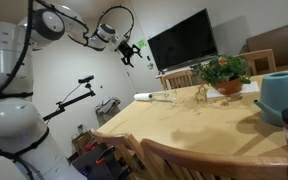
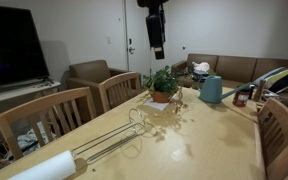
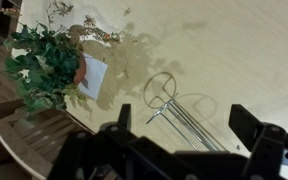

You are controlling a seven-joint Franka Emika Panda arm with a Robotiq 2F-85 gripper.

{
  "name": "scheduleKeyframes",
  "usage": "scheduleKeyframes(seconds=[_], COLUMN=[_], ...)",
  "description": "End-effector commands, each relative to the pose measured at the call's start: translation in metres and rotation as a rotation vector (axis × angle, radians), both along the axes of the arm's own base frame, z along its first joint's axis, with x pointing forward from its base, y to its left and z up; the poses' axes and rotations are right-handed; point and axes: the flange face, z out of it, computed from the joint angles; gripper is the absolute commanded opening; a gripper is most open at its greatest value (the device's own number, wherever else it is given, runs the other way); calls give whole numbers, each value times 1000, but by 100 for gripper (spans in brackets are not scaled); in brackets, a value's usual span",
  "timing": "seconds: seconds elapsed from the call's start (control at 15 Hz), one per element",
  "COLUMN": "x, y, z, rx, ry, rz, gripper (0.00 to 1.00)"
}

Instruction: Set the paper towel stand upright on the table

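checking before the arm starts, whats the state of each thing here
paper towel stand: lying on its side on the table
gripper: open, empty, above the table
potted plant: upright
paper towel roll: lying on its side
teal jug: upright

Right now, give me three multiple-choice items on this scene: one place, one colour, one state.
1. The gripper is: A on the floor, B in the air above the table, C inside a drawer.
2. The plant has leaves that are: A green, B red, C white.
3. The paper towel stand is: A upright, B lying on its side, C held.
Key: 1 B, it hangs clear of the table. 2 A, green foliage shows. 3 B, its post lies along the table.
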Motion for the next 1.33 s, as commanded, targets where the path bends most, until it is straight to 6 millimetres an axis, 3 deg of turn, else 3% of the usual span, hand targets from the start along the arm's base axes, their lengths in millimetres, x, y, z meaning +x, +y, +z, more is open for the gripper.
scheduleKeyframes(seconds=[0.0,0.2,0.67,0.87,1.27], x=[0,17,60,75,86], y=[1,15,69,77,85], z=[1,-14,-63,-91,-140], rx=[0,-3,134,187,189], ry=[0,4,-111,-77,69], rz=[0,103,499,597,673], gripper=[100,100,100,100,100])
